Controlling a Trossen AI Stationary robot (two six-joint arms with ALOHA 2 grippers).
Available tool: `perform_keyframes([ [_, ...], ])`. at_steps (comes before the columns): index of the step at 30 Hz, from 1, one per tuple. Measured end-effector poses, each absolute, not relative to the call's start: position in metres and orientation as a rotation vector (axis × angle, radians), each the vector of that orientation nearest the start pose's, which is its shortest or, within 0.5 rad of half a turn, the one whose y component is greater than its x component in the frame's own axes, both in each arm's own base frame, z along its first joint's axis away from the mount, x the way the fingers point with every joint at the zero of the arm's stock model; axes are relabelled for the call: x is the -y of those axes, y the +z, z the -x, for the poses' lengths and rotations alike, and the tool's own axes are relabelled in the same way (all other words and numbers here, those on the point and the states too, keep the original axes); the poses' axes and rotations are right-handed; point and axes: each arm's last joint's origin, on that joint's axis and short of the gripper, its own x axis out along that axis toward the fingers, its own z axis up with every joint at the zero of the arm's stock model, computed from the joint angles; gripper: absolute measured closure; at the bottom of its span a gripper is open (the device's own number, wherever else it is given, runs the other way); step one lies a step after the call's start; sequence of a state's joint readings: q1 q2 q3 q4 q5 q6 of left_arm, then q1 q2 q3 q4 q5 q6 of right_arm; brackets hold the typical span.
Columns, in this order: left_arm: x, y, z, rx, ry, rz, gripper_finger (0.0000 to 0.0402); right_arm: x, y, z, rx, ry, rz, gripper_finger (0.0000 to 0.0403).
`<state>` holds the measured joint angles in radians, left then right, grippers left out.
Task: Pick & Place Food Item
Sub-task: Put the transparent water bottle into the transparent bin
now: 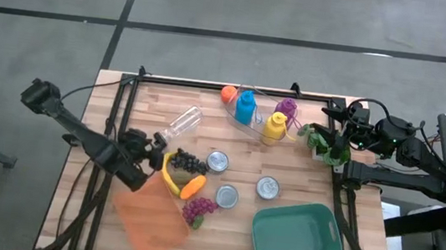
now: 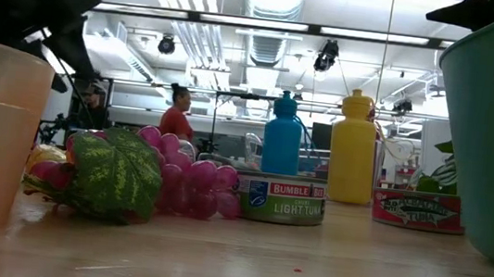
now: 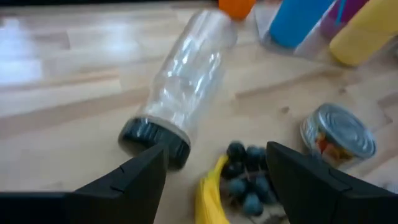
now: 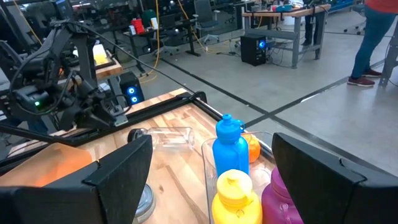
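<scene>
The left end effector (image 1: 158,153) hangs low over the left side of the wooden tabletop (image 1: 278,232), with its two fingers spread apart and nothing between them. Right in front of it lie a yellow banana (image 1: 168,176) and a bunch of dark grapes (image 1: 188,162), and the grapes touch the banana. An orange carrot (image 1: 192,186) lies next to the banana, and a bunch of purple grapes (image 1: 198,210) sits just past it. An orange bin (image 1: 149,216) rests under the left arm near the front edge. A clear bottle (image 1: 182,124) lies on its side just beyond the end effector. Three round tin cans (image 1: 227,196) stand in the middle of the tabletop. A green bin (image 1: 296,233) sits at the front right. Farther back, a clear tray (image 1: 250,125) holds a blue bottle (image 1: 245,106), a yellow bottle (image 1: 275,128) and a purple bottle (image 1: 286,107), with an orange fruit (image 1: 228,94) beside it. The right end effector (image 1: 331,131) waits at the far right edge, fingers spread, over some green leaves (image 1: 325,147). People (image 2: 177,112) stand in the room far behind.
</scene>
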<state>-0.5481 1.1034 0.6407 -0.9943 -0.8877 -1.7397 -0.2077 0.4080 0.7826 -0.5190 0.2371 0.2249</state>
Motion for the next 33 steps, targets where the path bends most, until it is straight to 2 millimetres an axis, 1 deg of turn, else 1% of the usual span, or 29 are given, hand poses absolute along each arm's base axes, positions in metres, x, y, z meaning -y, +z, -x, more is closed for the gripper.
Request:
perform_keyframes([
  [4, 0.065, 0.198, -0.143, -0.524, 0.966, 0.573, 0.0128, 0.023, 0.340, -0.076, -0.095, -0.458, -0.219, 0.0074],
  [9, 0.065, 0.196, -0.141, -0.571, 0.937, 0.482, 0.0128, 0.023, 0.340, -0.076, -0.095, -0.458, -0.219, 0.0074],
  [15, 0.062, 0.183, -0.134, -0.625, 0.945, 0.437, 0.0128, 0.023, 0.340, -0.076, -0.095, -0.459, -0.219, 0.0074],
  [28, 0.060, 0.158, -0.122, -0.644, 0.925, 0.375, 0.0128, 0.023, 0.340, -0.076, -0.095, -0.458, -0.219, 0.0074],
  [33, 0.060, 0.154, -0.121, -0.692, 0.876, 0.272, 0.0128, 0.023, 0.340, -0.076, -0.095, -0.459, -0.219, 0.0074],
])
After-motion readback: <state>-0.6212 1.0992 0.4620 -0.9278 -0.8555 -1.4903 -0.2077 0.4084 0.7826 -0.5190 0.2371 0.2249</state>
